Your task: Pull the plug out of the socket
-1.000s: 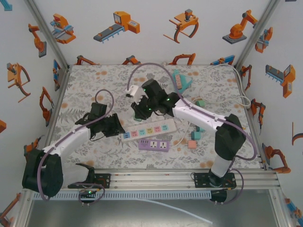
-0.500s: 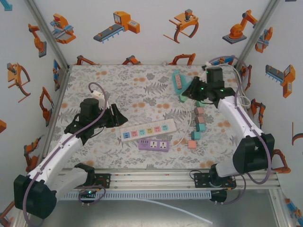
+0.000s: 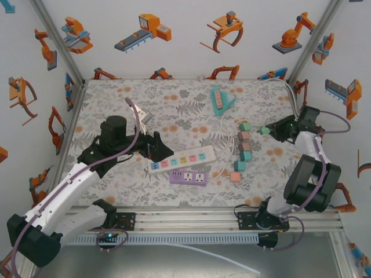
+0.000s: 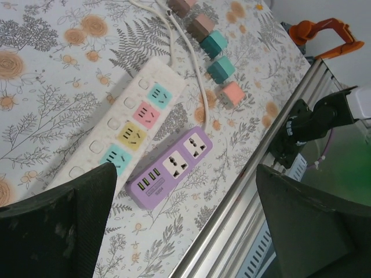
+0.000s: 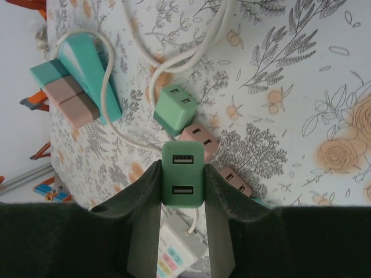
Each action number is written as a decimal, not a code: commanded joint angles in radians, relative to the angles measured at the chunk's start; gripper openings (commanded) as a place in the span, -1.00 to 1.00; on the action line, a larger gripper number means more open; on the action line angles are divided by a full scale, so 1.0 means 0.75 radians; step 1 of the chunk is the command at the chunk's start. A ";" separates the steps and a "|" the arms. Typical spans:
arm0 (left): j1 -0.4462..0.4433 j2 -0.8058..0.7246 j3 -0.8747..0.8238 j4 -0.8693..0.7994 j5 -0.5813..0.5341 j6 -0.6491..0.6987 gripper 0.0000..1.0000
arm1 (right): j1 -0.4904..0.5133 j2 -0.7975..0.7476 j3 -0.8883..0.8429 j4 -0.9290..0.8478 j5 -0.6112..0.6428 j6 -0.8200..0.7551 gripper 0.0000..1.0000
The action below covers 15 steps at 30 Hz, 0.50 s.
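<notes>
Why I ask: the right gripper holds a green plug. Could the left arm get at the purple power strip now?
Probably yes. The left gripper, open, hangs near the white strip's end. The purple strip lies just beside that, uncovered, with nothing between them.
</notes>
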 commanded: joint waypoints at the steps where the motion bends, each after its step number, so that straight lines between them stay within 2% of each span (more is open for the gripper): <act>1: -0.010 -0.004 0.011 -0.032 0.006 0.070 0.94 | -0.005 0.094 -0.007 0.165 -0.043 0.033 -0.66; 5: -0.013 -0.013 0.007 -0.054 -0.014 0.089 0.94 | 0.012 0.227 -0.001 0.295 -0.070 0.082 -0.60; 10: -0.013 -0.033 0.002 -0.080 -0.054 0.103 0.94 | 0.042 0.360 0.040 0.342 -0.071 0.082 -0.50; 15: -0.014 -0.035 0.001 -0.083 -0.079 0.108 0.94 | 0.087 0.439 0.089 0.334 -0.060 0.056 -0.26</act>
